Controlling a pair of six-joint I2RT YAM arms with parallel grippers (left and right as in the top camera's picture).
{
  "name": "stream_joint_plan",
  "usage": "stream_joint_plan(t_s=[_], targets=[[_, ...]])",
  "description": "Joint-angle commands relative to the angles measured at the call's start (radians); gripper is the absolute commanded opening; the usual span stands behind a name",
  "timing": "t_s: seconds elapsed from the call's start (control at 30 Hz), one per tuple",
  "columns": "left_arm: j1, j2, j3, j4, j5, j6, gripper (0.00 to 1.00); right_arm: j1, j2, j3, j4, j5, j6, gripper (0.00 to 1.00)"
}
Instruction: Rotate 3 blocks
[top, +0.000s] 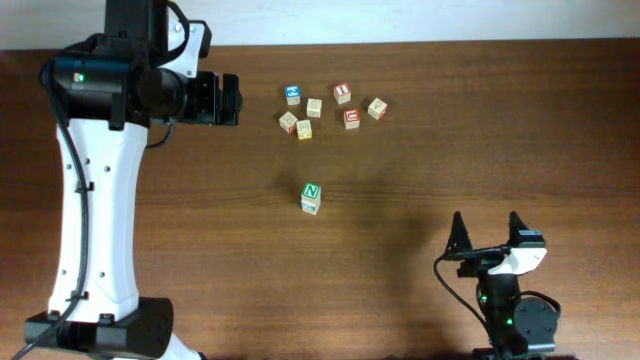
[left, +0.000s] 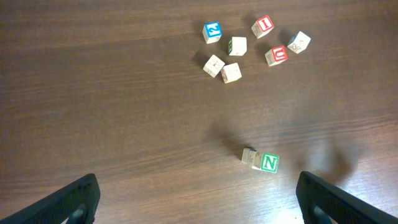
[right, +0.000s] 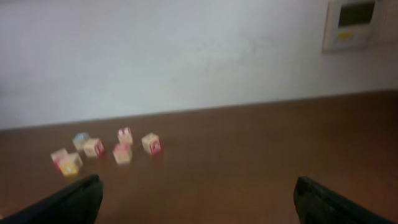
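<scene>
- The white-shelled, black-jointed left arm (top: 95, 200) rises from its base at the near left, then bends toward the middle.
- Its black two-finger left gripper (top: 232, 100) points mostly downward, jaws spread wide and empty.
- The compact black right arm (top: 505, 300) sits folded low at the near right.
- Its black-and-white right gripper (top: 486, 228) points away from the base, jaws wide apart, holding nothing.

— The surface (top: 420, 150)?
— Dark brown wood grain, smooth, with a faint sheen.
— The blocks (left: 269, 163)?
— Pale wood, matt, with printed coloured faces.
— And the left pincer (left: 196, 190)?
— Matt black, plastic by the look; the left arm (top: 95, 200) wears a smooth white shell, slightly glossy.
</scene>
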Motion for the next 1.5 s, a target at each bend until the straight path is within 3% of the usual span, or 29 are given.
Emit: stream_joint_plan(t_s=[0.0,0.63,0.73,0.8,0.97,1.03,1.2,1.3,1.4,1.47], targets=[[0.003,0.004,0.001,-0.001,0.0,0.015,0.99,-0.006,-0.035,-0.021,-0.034,0.014,0.003,0.98],[0.003,0.0,0.001,0.003,-0.019,0.016,0.99,0.04,-0.034,-0.021,-0.081,0.013,-0.019,0.98],[0.004,-0.109,-0.036,0.076,-0.071,0.063,0.99,0.04,-0.034,-0.021,-0.081,0.013,-0.019,0.98],[0.01,-0.33,-0.355,0.348,-0.071,0.174,0.99,0.04,-0.034,-0.021,-0.081,0.013,-0.019,0.98],[0.143,-0.784,-1.036,0.764,-0.049,0.174,0.99,0.04,-0.034,-0.021,-0.081,0.013,-0.019,0.98],[0.188,-1.047,-1.405,1.012,-0.053,0.203,0.99,0.04,-0.034,-0.021,-0.081,0.013,-0.019,0.98],[0.188,-1.488,-1.968,1.411,-0.128,0.256,0.99,0.04,-0.034,-0.021,-0.081,0.013,-0.019,0.98],[0.187,-1.654,-2.169,1.494,-0.165,0.259,0.99,0.04,-0.034,-0.021,-0.081,0.013,-0.019,0.98],[0.187,-1.757,-2.177,1.353,-0.169,0.259,0.99,0.04,-0.034,-0.021,-0.081,0.013,-0.019,0.98],[0.174,-1.762,-2.177,1.353,-0.161,0.259,0.99,0.04,-0.034,-0.021,-0.081,0.013,-0.019,0.98]])
